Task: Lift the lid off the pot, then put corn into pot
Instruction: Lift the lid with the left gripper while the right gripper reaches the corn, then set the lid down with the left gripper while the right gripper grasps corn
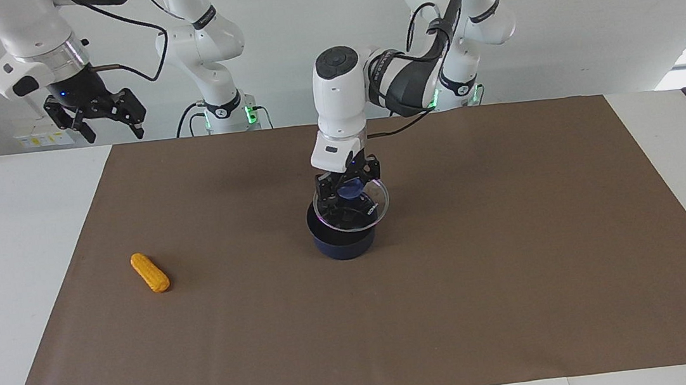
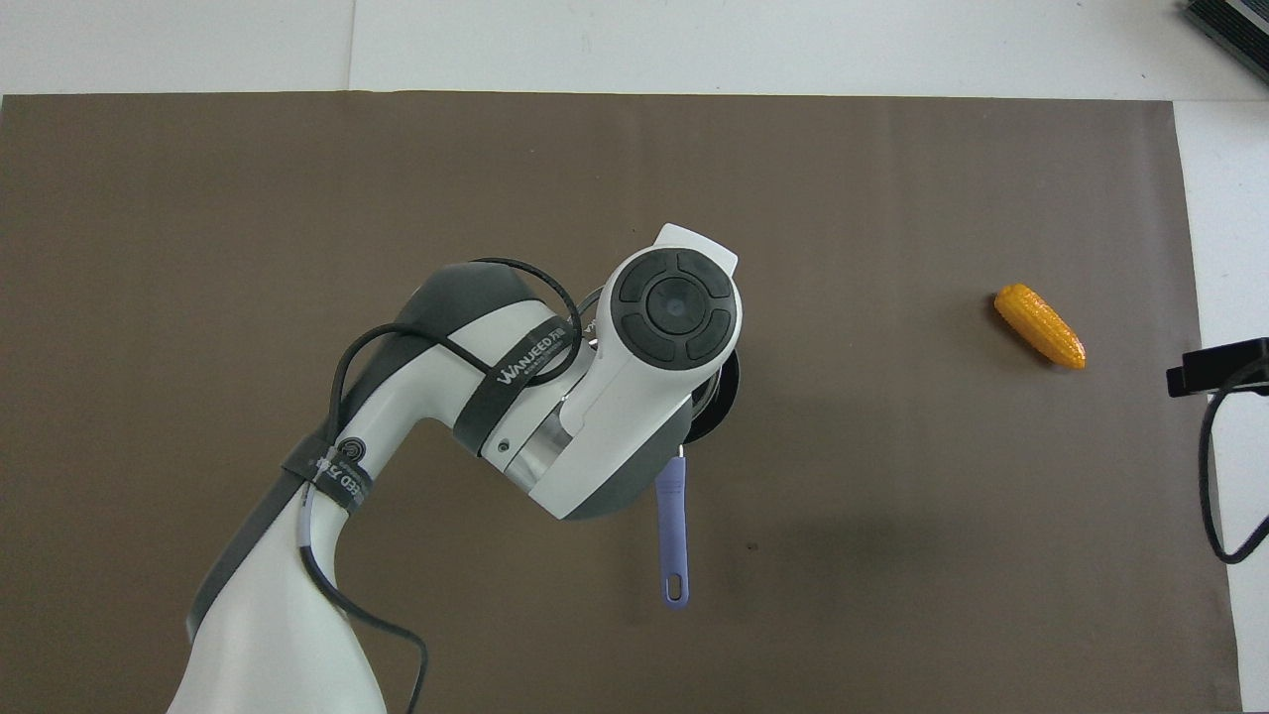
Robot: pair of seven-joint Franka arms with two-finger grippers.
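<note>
Lid point(image 1: 352, 203) tilts in left gripper point(image 1: 349, 187) over pot point(image 1: 343, 241).

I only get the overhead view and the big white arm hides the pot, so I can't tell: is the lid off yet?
Observer: Nearly. In the facing view the left tool is shut on the blue knob of the lid. The lid is tilted and raised a little above the pot.
Operator: And the other tool? I only see a black bit at the edge.
Observer: The right tool hangs open and empty, high over the table's edge at the right arm's end. That arm waits.
</note>
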